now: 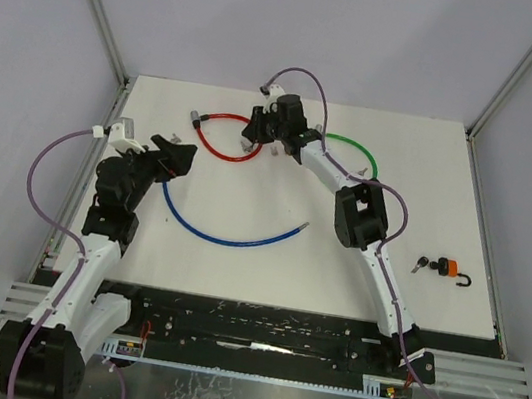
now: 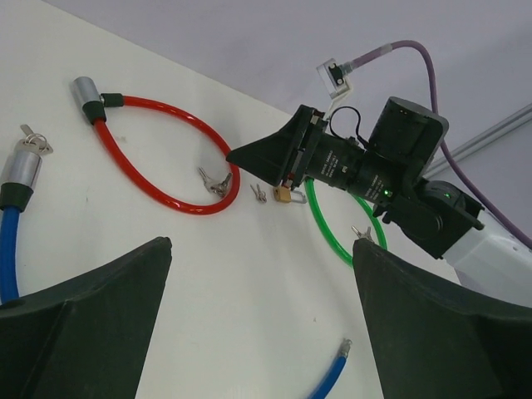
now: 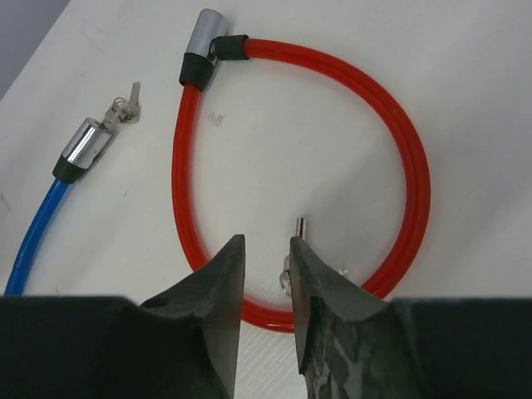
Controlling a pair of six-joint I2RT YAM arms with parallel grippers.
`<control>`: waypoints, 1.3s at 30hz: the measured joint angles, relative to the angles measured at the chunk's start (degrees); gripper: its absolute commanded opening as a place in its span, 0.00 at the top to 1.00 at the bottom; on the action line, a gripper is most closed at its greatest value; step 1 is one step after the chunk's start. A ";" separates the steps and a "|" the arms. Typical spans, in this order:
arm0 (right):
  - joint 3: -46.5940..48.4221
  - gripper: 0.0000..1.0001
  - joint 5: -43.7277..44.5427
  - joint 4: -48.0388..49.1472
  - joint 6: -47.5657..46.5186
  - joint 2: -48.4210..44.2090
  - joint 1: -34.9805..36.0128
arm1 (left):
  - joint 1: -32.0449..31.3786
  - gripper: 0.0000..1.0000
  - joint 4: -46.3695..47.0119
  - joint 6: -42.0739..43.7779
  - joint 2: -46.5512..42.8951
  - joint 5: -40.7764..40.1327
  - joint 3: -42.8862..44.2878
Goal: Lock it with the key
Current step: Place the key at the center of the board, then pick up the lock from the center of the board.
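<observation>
The right end effector (image 3: 265,241) hangs low over the worktop (image 1: 234,275) with its jaws set narrow, a slim gap between the two fingers and nothing clamped in it. Just past the fingertips, and partly hidden behind the right-hand one, lies a small bunch of keys (image 3: 300,226); I cannot tell if a finger touches it. These keys sit inside the loop of the red cable lock (image 3: 413,158), which curves round them and closes at its silver barrel (image 3: 202,37) at the far side of the loop. Just outside the loop, on the other side of the right end effector, the left wrist view shows a small brass padlock (image 2: 283,195) with a loose small key (image 2: 258,193) beside it, and the green cable (image 2: 328,233) arcing away from there. The left end effector (image 2: 262,243) is raised above the worktop, near the blue cable lock (image 3: 37,229), with its jaws wide apart and nothing between them. The blue cable lock lies open in a long curve, a second set of keys (image 3: 125,104) sticking out of its silver head (image 3: 83,143). Well apart from all this, near the worktop's right edge, an orange and black padlock (image 1: 448,268) lies with its shackle swung open and a dark key (image 1: 422,265) just beside it.
</observation>
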 measured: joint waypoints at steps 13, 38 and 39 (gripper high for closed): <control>-7.30 0.51 -14.91 -18.03 -24.70 -14.95 -0.83 | 0.00 0.00 3.39 -5.51 -8.28 2.58 -9.42; -62.27 0.40 -23.19 -41.81 -52.39 -69.07 -22.71 | -29.59 0.07 -2.10 1.66 19.41 -1.27 8.55; -62.53 0.40 -23.43 -41.35 -52.35 -69.31 -24.15 | -29.70 0.07 -2.84 2.67 20.11 -1.97 9.07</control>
